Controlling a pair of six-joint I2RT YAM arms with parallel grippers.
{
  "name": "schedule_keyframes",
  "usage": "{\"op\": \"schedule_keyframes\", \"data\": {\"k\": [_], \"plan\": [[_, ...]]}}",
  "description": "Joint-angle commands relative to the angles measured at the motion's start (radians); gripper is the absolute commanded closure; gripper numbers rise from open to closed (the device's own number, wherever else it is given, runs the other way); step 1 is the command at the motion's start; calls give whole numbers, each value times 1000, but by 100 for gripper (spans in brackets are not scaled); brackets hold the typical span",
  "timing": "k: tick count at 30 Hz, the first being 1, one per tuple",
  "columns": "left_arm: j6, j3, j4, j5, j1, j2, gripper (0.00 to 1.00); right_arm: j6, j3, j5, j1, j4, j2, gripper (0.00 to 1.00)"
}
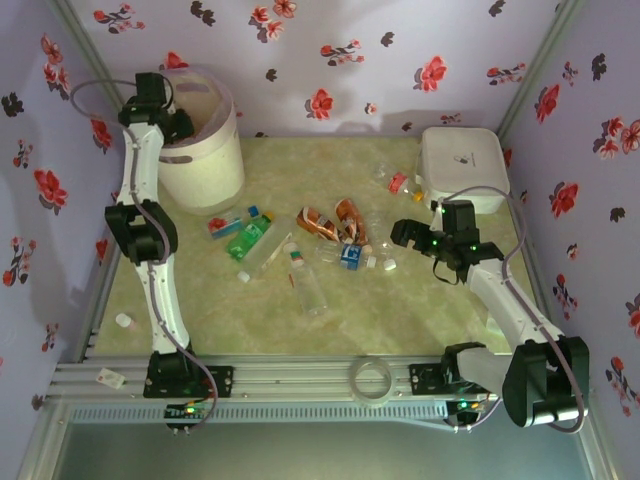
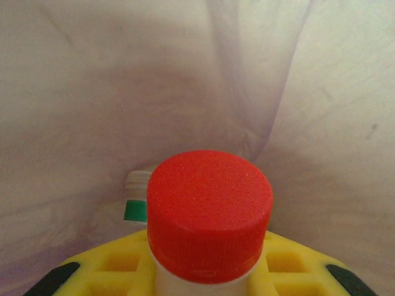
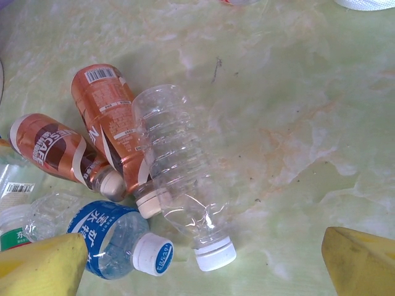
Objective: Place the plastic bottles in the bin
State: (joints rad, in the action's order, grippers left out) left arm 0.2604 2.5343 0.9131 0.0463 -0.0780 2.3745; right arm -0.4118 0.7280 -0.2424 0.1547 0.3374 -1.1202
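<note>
Surface: pale green marbled table (image 1: 400,320)
Far-left corner: round cream-white plastic bin (image 1: 205,165)
Far-right corner: flat white lidded box (image 1: 462,168)
Middle: crushed plastic bottles (image 1: 308,285)

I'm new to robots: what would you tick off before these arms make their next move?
1. Left gripper shut on red-capped bottle: ok.
2. That bottle over the bin: ok.
3. Room left in bin: cannot tell.
4. Right gripper open: ok.
5. Clear bottle beneath right gripper, roughly between its fingers: ok.
6. Table cleared: not ok, green bottle and others lie there.
</note>
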Motion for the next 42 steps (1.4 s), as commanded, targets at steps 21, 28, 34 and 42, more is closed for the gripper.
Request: {"op": "schedule_keyframes", "data": {"k": [21,28,34,42], "plan": [[-24,-60,15,64,-6,8,21,52,8,75,-7,67,24,2],[-25,-43,10,69,-5,-47,16,97,28,167,34,124,-17,11],[-23,-41,-47,74,-6,-147,11,84,74,265,84,145,-64,16],[-11,-98,-118,44,-5,-331,8,269,304,352,83,199,-217,15]]}}
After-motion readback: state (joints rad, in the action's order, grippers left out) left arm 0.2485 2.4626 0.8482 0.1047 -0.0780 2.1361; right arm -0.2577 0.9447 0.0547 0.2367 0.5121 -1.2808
